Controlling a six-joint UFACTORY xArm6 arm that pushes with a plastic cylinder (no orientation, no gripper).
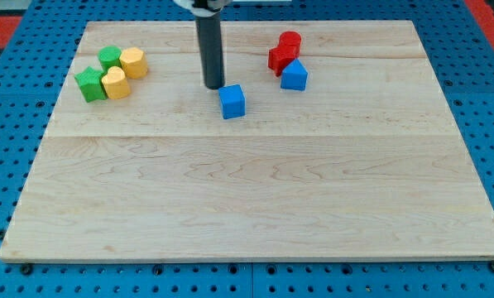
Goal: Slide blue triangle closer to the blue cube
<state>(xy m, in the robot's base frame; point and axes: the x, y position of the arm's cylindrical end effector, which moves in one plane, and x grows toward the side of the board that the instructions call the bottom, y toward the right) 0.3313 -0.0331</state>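
Note:
The blue cube (pixel 232 101) sits on the wooden board (pixel 255 207) a little above the middle. The blue triangle (pixel 294 75) lies to its upper right, touching a red block (pixel 281 59) with a red cylinder (pixel 290 40) just above that. My tip (pixel 214 86) stands just up and to the left of the blue cube, close to it, and well to the left of the blue triangle.
At the view's upper left is a cluster: a green star-like block (pixel 89 83), a green block (pixel 109 57), and two yellow blocks (pixel 133 62) (pixel 115 83). A blue pegboard (pixel 7 124) surrounds the board.

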